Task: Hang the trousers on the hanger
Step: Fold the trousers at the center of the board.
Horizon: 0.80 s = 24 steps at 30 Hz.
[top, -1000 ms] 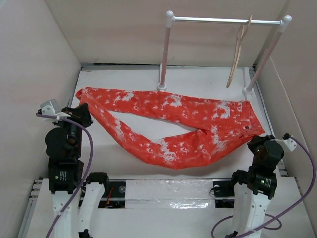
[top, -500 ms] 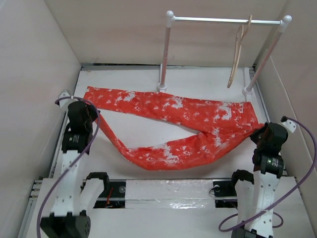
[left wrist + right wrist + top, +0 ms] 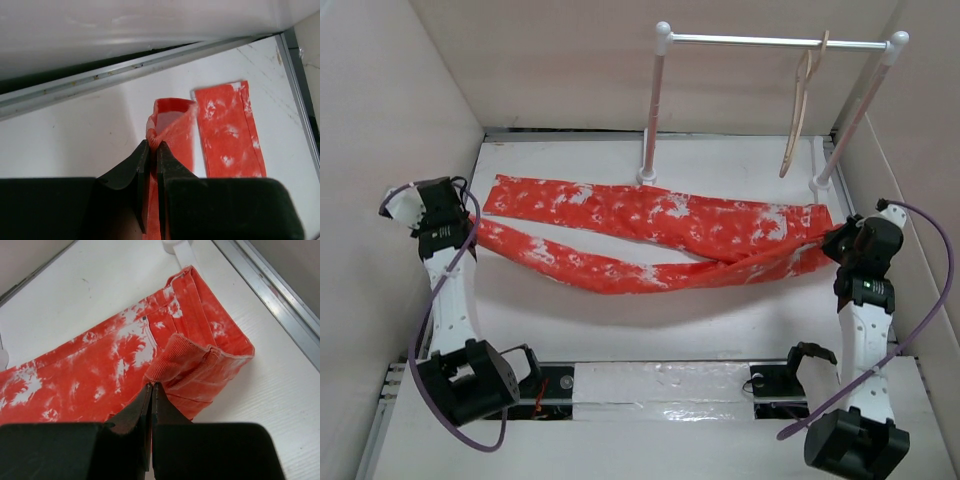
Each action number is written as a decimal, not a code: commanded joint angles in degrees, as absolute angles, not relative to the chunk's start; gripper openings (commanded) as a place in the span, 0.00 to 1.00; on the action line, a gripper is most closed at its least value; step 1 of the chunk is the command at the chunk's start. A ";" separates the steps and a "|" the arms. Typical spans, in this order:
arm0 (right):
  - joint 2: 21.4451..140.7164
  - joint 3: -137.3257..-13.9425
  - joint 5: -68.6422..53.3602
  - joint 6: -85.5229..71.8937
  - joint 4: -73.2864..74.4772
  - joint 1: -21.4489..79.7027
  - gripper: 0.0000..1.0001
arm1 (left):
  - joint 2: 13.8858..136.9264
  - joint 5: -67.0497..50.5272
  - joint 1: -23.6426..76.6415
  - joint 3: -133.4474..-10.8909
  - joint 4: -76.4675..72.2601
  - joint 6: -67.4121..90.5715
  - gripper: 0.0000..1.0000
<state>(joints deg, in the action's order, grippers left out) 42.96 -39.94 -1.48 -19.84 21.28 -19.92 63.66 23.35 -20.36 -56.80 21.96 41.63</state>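
Top external: trousers (image 3: 650, 213) apart from hanger (image 3: 794, 130)

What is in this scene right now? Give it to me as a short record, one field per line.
trousers: spread across the table, far leg flat, near leg drawn between both arms
left pincer: shut on a leg cuff
right pincer: shut on a fold at the waist end
hanger: bare, hanging from the rail, back right
task state: trousers not yet on hanger
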 commanded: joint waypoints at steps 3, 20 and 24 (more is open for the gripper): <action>48.42 -43.24 -0.61 -18.02 10.46 -23.19 0.02 | 69.77 29.97 -21.18 -67.93 21.01 40.26 0.00; 64.05 -48.07 -0.27 -22.50 1.93 -25.58 0.04 | 89.20 32.09 -21.18 -82.26 19.69 32.17 0.00; 67.14 -50.54 3.24 -22.67 2.29 -22.07 0.04 | 92.54 31.55 -21.18 -84.02 19.51 31.99 0.00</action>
<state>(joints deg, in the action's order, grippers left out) 66.48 -46.52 -5.23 -23.20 9.23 -23.05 91.88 26.85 -19.94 -79.92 23.44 34.02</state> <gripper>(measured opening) 0.039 0.040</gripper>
